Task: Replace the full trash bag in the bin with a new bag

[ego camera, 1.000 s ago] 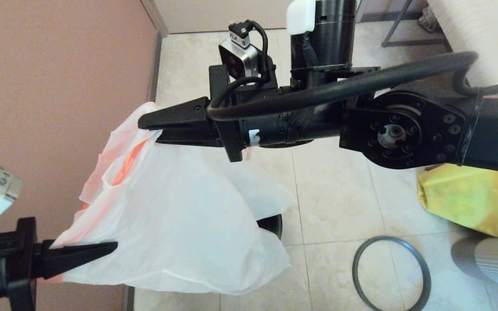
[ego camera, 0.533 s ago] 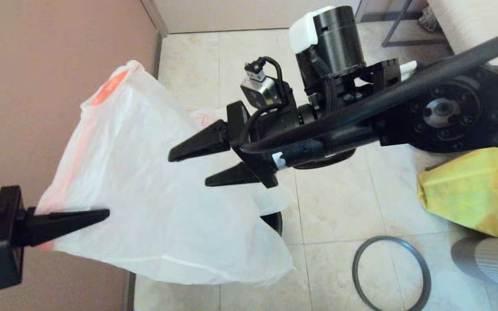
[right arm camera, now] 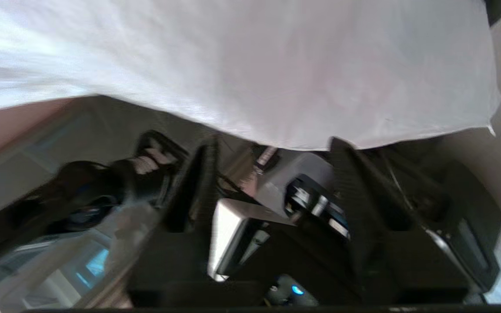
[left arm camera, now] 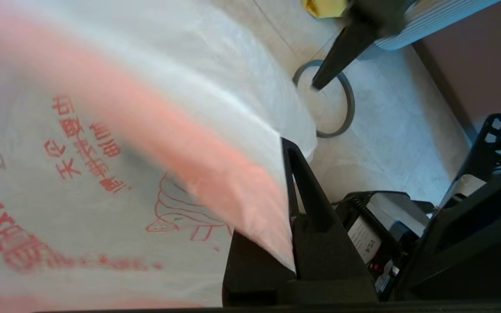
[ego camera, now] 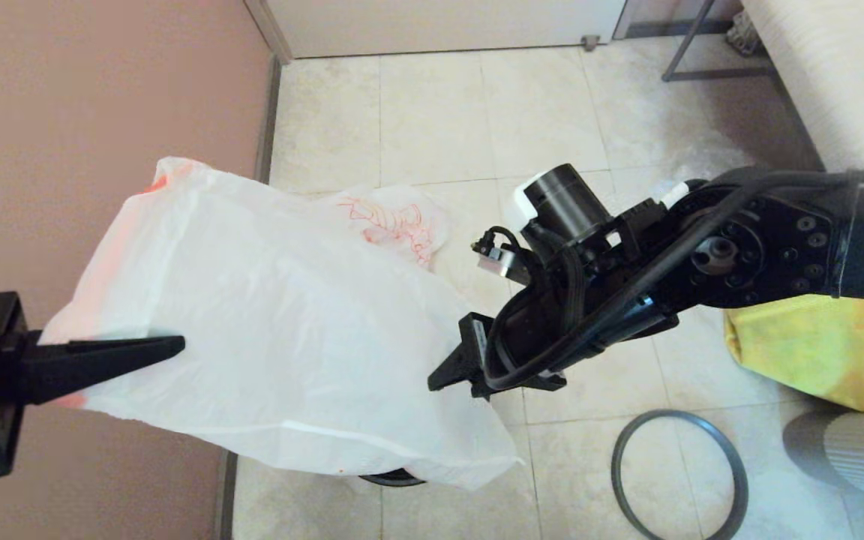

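- Two bags show — the new bag (ego camera: pixel 267 337), milky white with an orange-pink band along its mouth edge, hangs spread out in the air before the pink wall, and the full trash bag (ego camera: pixel 394 221), thin and printed with red line drawings, lies on the tiled floor just behind it.
- Through the new bag's film the left wrist view shows red lettering and a drawing.
- The bin (ego camera: pixel 394 478) is almost wholly hidden under the new bag; only a dark curved sliver shows at the bag's lower edge.
- Its grey hoop rim (ego camera: pixel 678 474) lies apart on the floor, right of the bag, partly cut off at the picture's foot.
- The left hand (ego camera: pixel 143 352) reaches in slanting down from the left, closed tight on the new bag's banded edge.
- The right hand (right arm camera: pixel 272 174) is angled down at the bag's right side — its fingers stand apart with nothing between them, tips at the bag's edge.
- A yellow bag (ego camera: pixel 814 352) sits at the right, half covered by the right arm.
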Controlling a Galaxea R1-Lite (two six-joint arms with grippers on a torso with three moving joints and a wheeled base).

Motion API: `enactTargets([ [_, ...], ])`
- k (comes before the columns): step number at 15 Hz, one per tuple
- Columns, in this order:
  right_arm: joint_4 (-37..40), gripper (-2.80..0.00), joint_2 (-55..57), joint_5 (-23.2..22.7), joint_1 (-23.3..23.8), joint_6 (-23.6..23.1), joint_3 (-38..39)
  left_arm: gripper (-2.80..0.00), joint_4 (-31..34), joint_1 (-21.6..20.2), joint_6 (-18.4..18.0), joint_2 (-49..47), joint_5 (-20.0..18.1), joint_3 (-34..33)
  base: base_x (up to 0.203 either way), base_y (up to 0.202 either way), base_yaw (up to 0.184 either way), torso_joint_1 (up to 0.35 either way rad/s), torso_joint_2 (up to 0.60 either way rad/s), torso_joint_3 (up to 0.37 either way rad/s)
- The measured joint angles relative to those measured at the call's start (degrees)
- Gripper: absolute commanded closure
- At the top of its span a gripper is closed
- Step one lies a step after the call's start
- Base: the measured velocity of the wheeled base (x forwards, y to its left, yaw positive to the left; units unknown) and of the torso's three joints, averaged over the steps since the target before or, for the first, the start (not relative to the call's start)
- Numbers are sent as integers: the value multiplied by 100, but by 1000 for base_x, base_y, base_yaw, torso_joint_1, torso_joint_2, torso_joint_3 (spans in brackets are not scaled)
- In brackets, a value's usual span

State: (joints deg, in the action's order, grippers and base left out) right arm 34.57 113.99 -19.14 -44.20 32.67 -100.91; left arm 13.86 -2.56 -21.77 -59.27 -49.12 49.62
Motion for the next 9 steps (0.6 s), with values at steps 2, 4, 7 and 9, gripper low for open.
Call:
enactTargets([
  [2, -12, 0, 244, 60, 13, -70, 8, 0, 2, 23, -6, 18, 83, -11, 0, 0, 0, 0, 0, 0],
  [4, -27, 0, 609, 121, -12, -148, -132, 0, -14, 30, 0, 17, 195, -15, 0, 0, 0, 0, 0, 0],
  [7, -105, 0, 1491, 356, -107, -218, -848, 0, -52, 9, 140, 92, 274, 52, 0, 0, 0, 0, 0, 0],
  [9, -671, 0, 2069, 609, -213, -386, -1161, 0, -67, 9, 250, 196, 276, 110, 0, 0, 0, 0, 0, 0],
])
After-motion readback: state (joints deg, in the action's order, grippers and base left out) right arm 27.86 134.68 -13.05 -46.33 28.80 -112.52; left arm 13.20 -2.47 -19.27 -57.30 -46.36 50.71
